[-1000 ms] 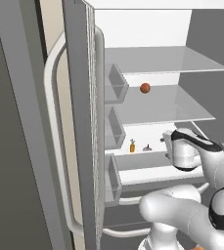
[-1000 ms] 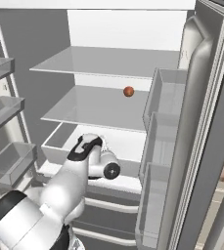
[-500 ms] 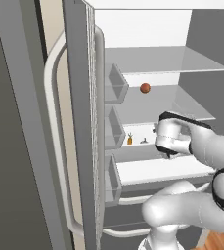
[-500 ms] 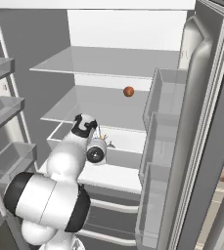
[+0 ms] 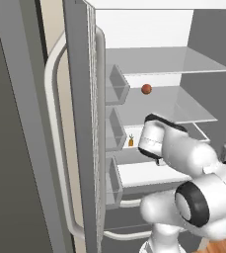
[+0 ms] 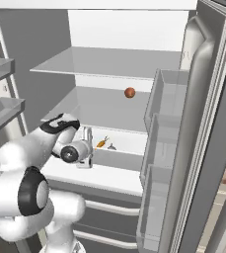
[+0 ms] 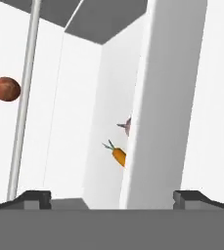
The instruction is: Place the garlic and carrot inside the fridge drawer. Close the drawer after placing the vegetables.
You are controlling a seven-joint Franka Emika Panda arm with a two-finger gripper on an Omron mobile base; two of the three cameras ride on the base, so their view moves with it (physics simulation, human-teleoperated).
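The carrot (image 6: pixel 101 143) is small and orange with a green top, and it lies in the pulled-out white drawer (image 6: pixel 118 159). The pale garlic (image 6: pixel 112 147) rests just right of it. In the hand view the carrot (image 7: pixel 119 155) and garlic (image 7: pixel 128 125) peek out from behind the drawer's white wall (image 7: pixel 167 97). From the left base view the carrot (image 5: pixel 131 142) shows just left of my wrist. My gripper (image 6: pixel 87 141) hangs at the drawer's left end, a short way from both vegetables. It is open, and nothing sits between its fingertips (image 7: pixel 35 197).
A small reddish-brown ball (image 6: pixel 130 92) sits on the glass shelf above the drawer and shows in the hand view as the ball (image 7: pixel 6 89). The open fridge doors with their bins (image 6: pixel 161 128) flank the opening on both sides. My own arm (image 5: pixel 183 153) crosses in front of the drawer.
My hand has swung left and slightly up along the drawer, ending nearer its left end. The jaws stayed open, and the carrot and garlic have shifted back a little with the drawer; the ball has not moved.
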